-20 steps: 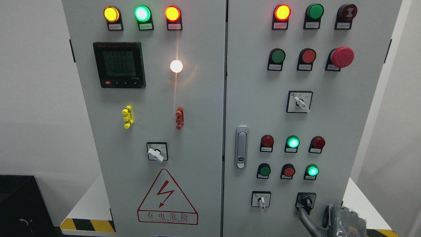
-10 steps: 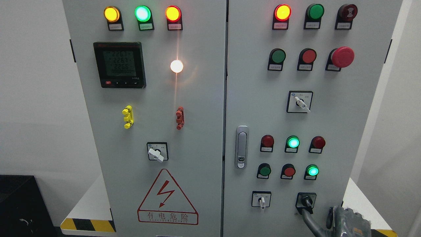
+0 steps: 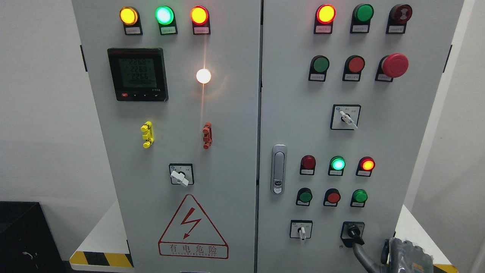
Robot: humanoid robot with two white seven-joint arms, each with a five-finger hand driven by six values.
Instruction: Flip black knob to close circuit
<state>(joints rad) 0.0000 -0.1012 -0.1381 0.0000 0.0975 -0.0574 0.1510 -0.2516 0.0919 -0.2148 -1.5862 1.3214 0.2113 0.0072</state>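
Your right hand [image 3: 407, 256] has one finger touching the black knob [image 3: 353, 230], turned toward 5 o'clock, the other fingers curled loosely; it may slip off if you push sideways.

Counting on the cabinet [image 3: 231, 159]: lamps glowing are seven — one amber [image 3: 129, 16], one white [image 3: 203, 76], two green [image 3: 164, 15], three red-orange [image 3: 326, 13]. Rotary selector switches are showing as four: three with white handles [image 3: 179, 178], one black knob [image 3: 352, 230]. One digital meter [image 3: 137, 74], one red mushroom button [image 3: 395, 65], one door latch [image 3: 279, 169], one warning triangle [image 3: 192, 227] are sitting alongside.
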